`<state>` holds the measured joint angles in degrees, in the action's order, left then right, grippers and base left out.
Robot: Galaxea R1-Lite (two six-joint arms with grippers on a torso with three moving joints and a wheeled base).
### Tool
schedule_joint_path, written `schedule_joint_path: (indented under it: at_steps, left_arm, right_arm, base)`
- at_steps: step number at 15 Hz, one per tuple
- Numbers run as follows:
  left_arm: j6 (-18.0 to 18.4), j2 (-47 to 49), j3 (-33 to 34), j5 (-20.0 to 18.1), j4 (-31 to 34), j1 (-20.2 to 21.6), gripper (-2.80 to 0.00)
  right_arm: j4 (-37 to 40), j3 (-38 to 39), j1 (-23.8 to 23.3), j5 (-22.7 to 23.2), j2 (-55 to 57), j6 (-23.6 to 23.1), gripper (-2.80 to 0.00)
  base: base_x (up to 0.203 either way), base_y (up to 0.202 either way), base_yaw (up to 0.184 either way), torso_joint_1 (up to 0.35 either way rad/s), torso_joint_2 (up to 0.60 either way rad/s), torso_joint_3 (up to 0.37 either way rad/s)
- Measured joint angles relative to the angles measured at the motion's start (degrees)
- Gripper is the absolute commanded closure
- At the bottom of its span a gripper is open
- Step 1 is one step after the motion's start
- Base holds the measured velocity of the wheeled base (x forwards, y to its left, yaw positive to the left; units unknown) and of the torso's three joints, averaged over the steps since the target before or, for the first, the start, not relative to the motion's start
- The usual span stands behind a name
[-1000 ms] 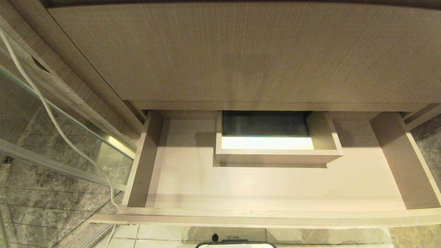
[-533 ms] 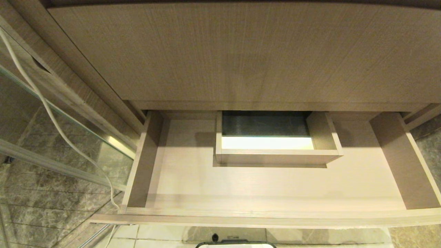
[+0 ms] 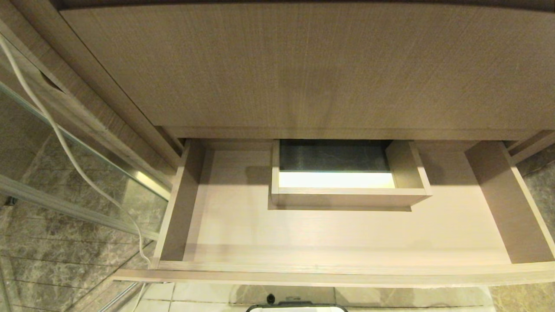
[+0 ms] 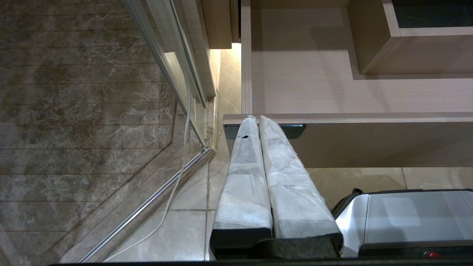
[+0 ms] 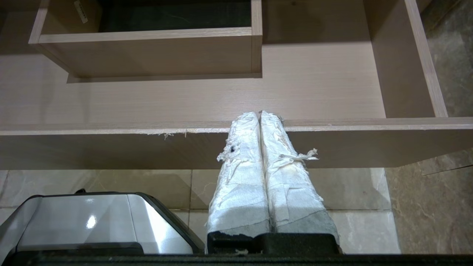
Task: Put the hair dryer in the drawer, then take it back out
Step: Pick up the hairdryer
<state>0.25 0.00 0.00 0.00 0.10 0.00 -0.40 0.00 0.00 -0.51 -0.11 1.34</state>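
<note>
One drawer (image 3: 329, 234) stands pulled fully out beneath the taller wood-grain panel (image 3: 303, 65), pale, wide and shallow, its floor bare. A boxed cut-out (image 3: 347, 190) sits at 12 o'clock against the back, leaving open room at 3, 6 and 9 o'clock between the side walls and the front edge. No hair dryer shows in any view. Left hand (image 4: 257, 120) hangs at the drawer's front left corner, padded fingers pressed together; right hand (image 5: 259, 115) hangs at the front edge, fingers together too. White cable (image 3: 65, 147) trails at 9 o'clock over marble floor (image 3: 52, 260).
</note>
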Motion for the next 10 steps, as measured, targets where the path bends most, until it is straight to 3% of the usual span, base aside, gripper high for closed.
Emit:
schedule_joint_path:
  at_steps: [10]
  left_arm:
    - [0.0, 0.0, 0.0, 0.0, 0.0, 0.0, 0.00]
  right_arm:
    - [0.1, 0.0, 0.0, 0.0, 0.0, 0.0, 0.00]
  base:
    - [0.000, 0.000, 0.000, 0.000, 0.00, 0.000]
